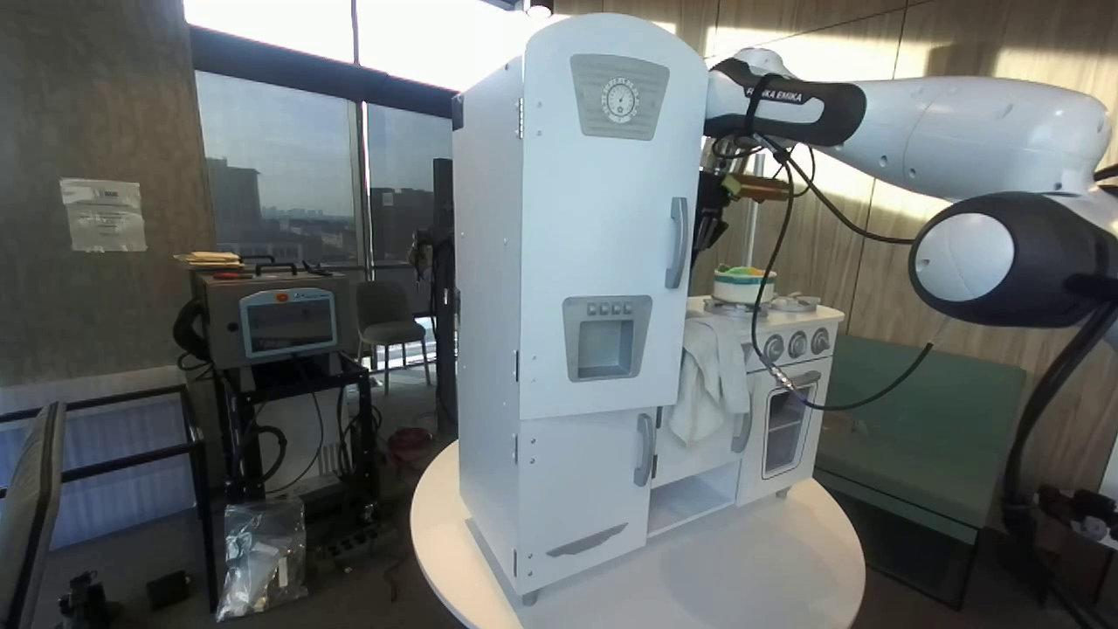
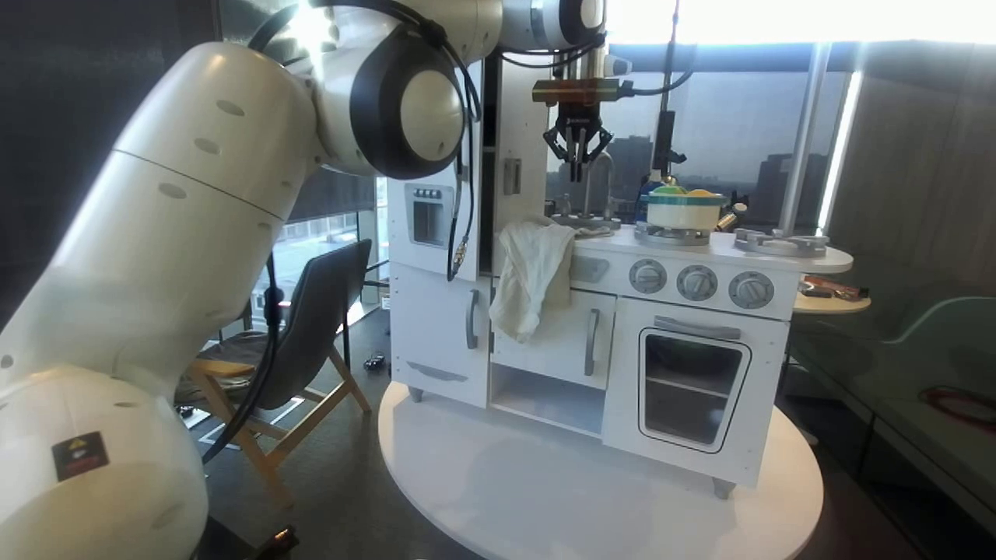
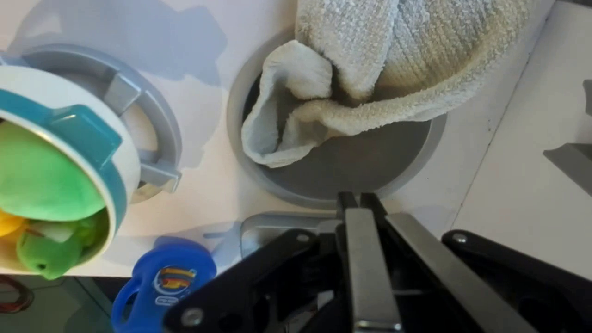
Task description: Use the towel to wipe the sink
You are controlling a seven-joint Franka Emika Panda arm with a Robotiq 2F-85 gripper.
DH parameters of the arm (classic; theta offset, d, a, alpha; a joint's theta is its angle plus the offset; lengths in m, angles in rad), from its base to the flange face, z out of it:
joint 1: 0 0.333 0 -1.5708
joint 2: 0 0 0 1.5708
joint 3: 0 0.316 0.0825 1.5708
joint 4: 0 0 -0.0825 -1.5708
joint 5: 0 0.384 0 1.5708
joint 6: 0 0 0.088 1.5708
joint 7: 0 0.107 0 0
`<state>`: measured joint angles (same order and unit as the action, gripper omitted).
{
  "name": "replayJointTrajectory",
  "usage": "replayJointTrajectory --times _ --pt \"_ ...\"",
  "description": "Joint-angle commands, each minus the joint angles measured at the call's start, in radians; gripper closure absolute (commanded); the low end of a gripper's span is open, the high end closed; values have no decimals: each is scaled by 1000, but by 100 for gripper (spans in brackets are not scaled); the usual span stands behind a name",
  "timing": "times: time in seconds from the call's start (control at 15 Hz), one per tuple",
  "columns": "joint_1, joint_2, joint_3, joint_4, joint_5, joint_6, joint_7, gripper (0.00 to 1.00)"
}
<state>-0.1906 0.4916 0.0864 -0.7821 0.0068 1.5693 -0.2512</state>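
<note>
The cream towel (image 3: 393, 60) is bunched partly over the round grey sink (image 3: 365, 157) in the wrist view, one end dipping into the basin. In both exterior views the towel (image 1: 709, 376) (image 2: 537, 272) hangs over the front edge of the toy kitchen counter. The sink (image 2: 587, 223) shows only as a low rim in an exterior view and is hidden behind the fridge in the other view. My gripper (image 3: 357, 198) (image 2: 576, 173) is above the sink's back edge, its fingertips nearly together with nothing between them. It is apart from the towel.
A white and teal pot (image 3: 128, 157) (image 2: 685, 211) with plush toys sits on a burner beside the sink. A faucet (image 2: 610, 179) rises behind the sink. A blue bottle (image 3: 166, 277) stands at the counter's back. The tall toy fridge (image 1: 603, 245) borders the sink.
</note>
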Motion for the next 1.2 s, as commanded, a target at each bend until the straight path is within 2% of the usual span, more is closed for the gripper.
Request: replayJointTrajectory --times 0.0,0.07,0.4,0.6,0.67,0.87,1.13 --pt "23 46 -17 112 -55 -42 23 65" --pt "21 38 -17 111 -57 -80 44 62" --pt "10 29 -47 108 -137 -59 58 26" --pt "-11 7 -63 82 -126 -99 97 4" --pt "-19 -1 -68 69 -125 -109 97 0" --pt "-44 -14 -86 52 -126 -143 116 0" --pt "-93 -69 -52 10 -22 -288 74 0"
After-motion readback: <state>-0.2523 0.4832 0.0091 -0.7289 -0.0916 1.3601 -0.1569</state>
